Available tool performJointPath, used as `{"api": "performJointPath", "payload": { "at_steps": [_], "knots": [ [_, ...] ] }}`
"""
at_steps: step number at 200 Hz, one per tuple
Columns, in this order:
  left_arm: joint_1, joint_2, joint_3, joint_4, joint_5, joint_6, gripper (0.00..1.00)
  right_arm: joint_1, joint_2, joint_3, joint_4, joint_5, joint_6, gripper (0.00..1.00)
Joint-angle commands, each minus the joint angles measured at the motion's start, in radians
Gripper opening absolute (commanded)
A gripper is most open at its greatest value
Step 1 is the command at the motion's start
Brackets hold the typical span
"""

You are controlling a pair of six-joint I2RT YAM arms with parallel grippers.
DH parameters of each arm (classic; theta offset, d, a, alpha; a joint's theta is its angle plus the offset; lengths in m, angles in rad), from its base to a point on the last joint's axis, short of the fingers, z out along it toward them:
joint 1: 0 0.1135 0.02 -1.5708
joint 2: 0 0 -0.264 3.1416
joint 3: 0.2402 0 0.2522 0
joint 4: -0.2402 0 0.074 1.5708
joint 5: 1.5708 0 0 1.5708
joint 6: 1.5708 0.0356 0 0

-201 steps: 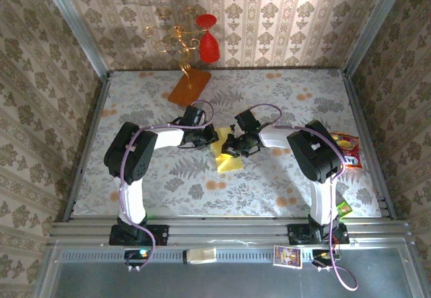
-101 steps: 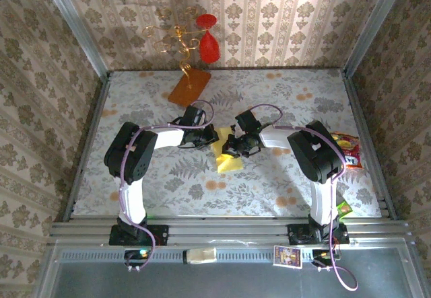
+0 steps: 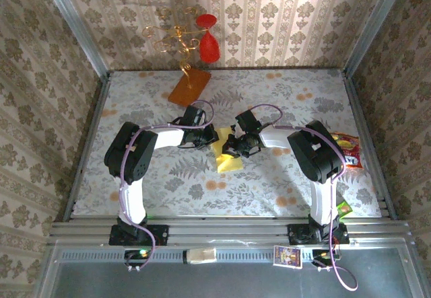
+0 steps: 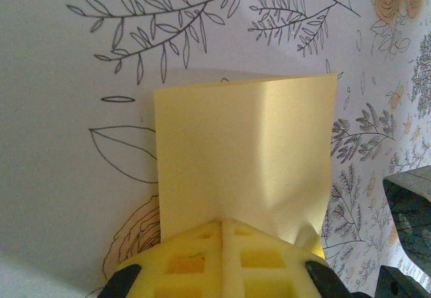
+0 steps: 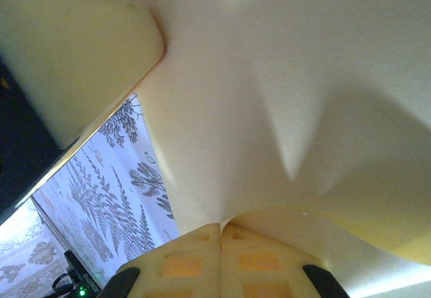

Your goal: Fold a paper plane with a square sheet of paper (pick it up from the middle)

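Observation:
The square sheet of paper (image 3: 229,159) is pale yellow and folded, held just over the middle of the flowered table (image 3: 283,190) between both arms. My left gripper (image 3: 215,138) is shut on its upper left edge. In the left wrist view the paper (image 4: 242,143) spreads away from the closed gripper (image 4: 223,222) as a flat rectangle with a soft crease. My right gripper (image 3: 234,147) pinches the paper's right side. In the right wrist view the gripper (image 5: 221,227) is shut on the paper (image 5: 269,103), which bulges and puckers above it. A yellow finger (image 5: 74,62) of the left gripper shows at upper left.
An orange-brown slab (image 3: 189,86) bearing a gold wire stand and red ornaments (image 3: 209,46) sits at the back of the table. A snack packet (image 3: 347,151) and a green item (image 3: 343,209) lie at the right edge. A small card (image 3: 287,255) rests on the front rail.

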Motion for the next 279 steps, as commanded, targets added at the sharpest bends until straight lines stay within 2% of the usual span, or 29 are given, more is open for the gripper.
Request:
{"api": "performJointPath", "payload": {
  "at_steps": [1, 50, 90, 123, 169, 192, 212, 279],
  "knots": [
    [-0.013, 0.043, 0.001, -0.058, -0.009, 0.019, 0.04, -0.003, 0.031, 0.009, -0.044, 0.006, 0.004, 0.05],
    [-0.01, -0.006, -0.004, -0.052, -0.022, 0.011, 0.04, -0.003, 0.048, 0.02, -0.103, 0.046, 0.009, 0.11],
    [0.031, -0.152, -0.033, -0.033, -0.098, 0.013, 0.1, -0.004, 0.055, 0.026, -0.131, 0.059, 0.012, 0.27],
    [0.056, -0.236, -0.097, -0.017, -0.147, 0.011, 0.12, -0.004, 0.058, 0.03, -0.135, 0.064, 0.015, 0.36],
    [0.035, -0.322, -0.232, 0.095, -0.19, -0.002, 0.12, -0.003, 0.05, 0.017, -0.116, 0.063, 0.014, 0.43],
    [0.012, -0.326, -0.257, 0.136, -0.185, -0.002, 0.08, -0.005, 0.054, 0.018, -0.125, 0.061, 0.012, 0.41],
    [-0.021, -0.302, -0.254, 0.145, -0.159, -0.001, 0.0, -0.006, 0.055, 0.018, -0.139, 0.068, 0.004, 0.33],
    [-0.091, -0.209, -0.216, 0.099, -0.066, 0.039, 0.0, -0.01, 0.055, 0.012, -0.147, 0.081, 0.0, 0.14]
  ]
}}
